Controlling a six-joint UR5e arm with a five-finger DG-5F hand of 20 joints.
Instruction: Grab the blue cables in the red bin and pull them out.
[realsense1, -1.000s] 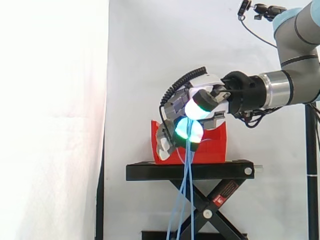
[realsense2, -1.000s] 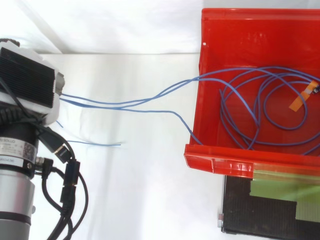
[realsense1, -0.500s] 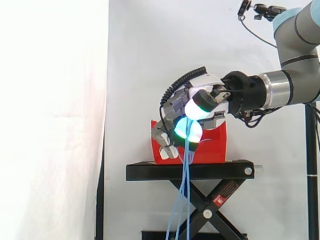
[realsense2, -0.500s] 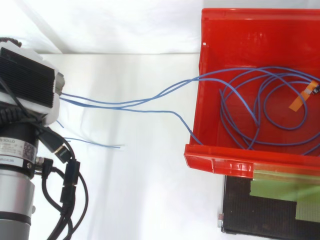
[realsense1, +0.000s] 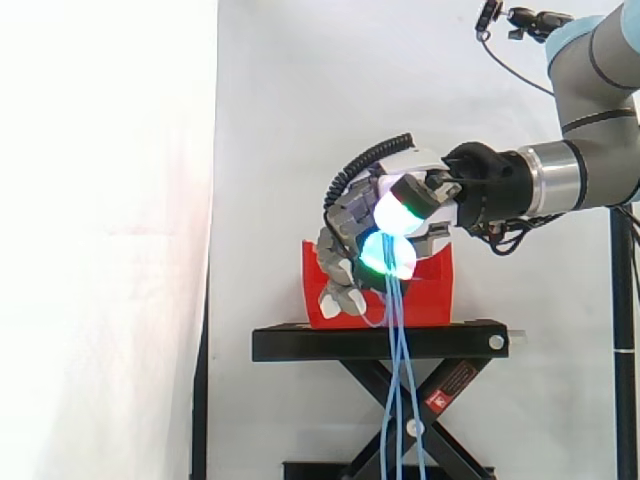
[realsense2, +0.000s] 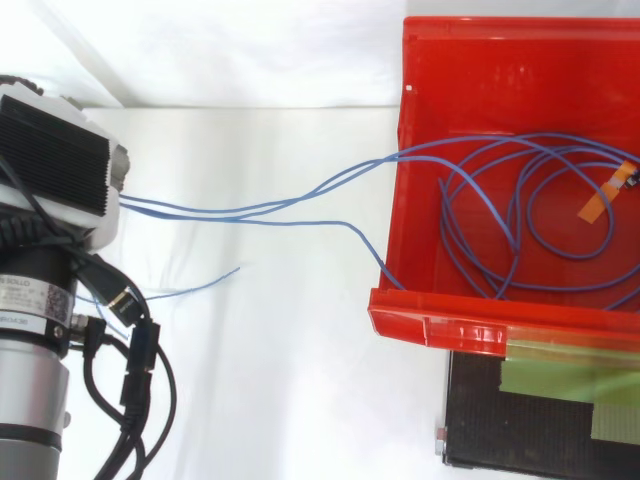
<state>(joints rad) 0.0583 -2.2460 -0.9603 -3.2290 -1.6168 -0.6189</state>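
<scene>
In the side view my hand (realsense1: 372, 222) hovers in front of the red bin (realsense1: 432, 288), its fingers curled round the blue cables (realsense1: 397, 380), which hang from it past the black stand. In the top view the hand (realsense2: 55, 165) is at the left edge, well clear of the red bin (realsense2: 468, 328). Strands of the blue cables (realsense2: 250, 211) stretch from it over the bin's left wall, and several loops still lie coiled inside the bin. One loose cable end (realsense2: 195, 287) trails below the strands.
The bin sits on a black scissor-lift stand (realsense1: 380, 343) before a white curtain. An orange tag (realsense2: 597, 205) is fixed to a cable near the bin's right side. The arm reaches in from the right in the side view.
The hanging cable ends have swung to the right below the hand. The loose end in the top view has tilted upward. The lower fingers have curled in a little.
</scene>
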